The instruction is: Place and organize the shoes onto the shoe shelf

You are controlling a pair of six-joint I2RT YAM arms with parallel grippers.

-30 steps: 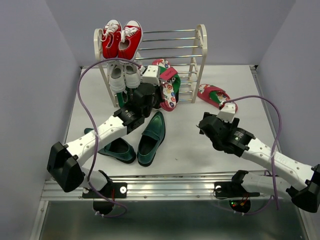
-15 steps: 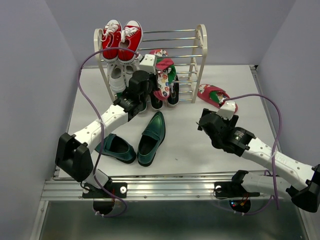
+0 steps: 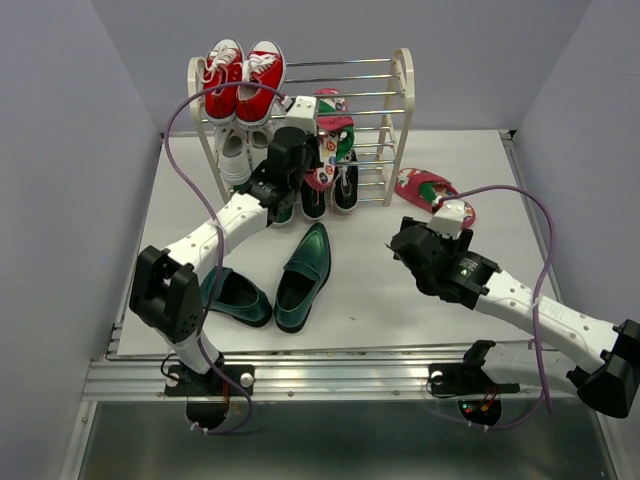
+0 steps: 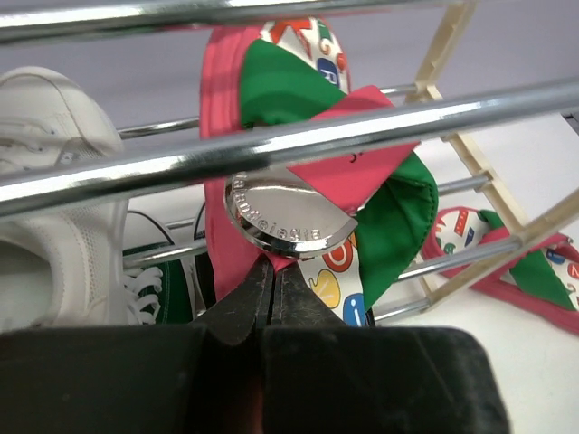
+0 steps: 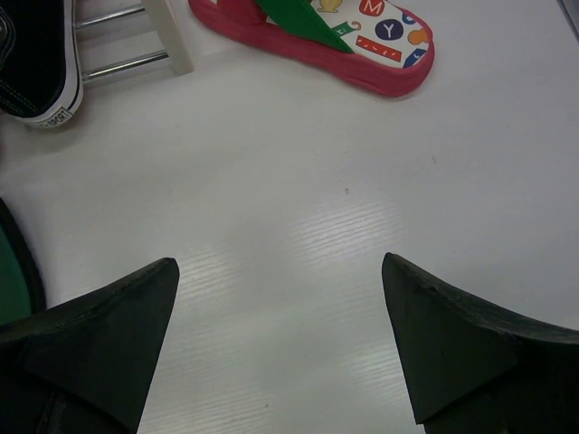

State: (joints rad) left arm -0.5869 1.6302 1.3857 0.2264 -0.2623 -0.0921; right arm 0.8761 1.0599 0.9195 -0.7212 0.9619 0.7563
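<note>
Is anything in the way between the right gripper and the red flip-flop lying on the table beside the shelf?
Nothing visible. In the right wrist view only bare table lies between the open right gripper and the flip-flop; the shelf foot and a black sneaker sit off to one side.

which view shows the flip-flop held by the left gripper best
Left wrist: the held flip-flop fills the frame, its strap pinched in the left gripper at the shelf rods. Top external shows it small. Right wrist shows only its mate.
</note>
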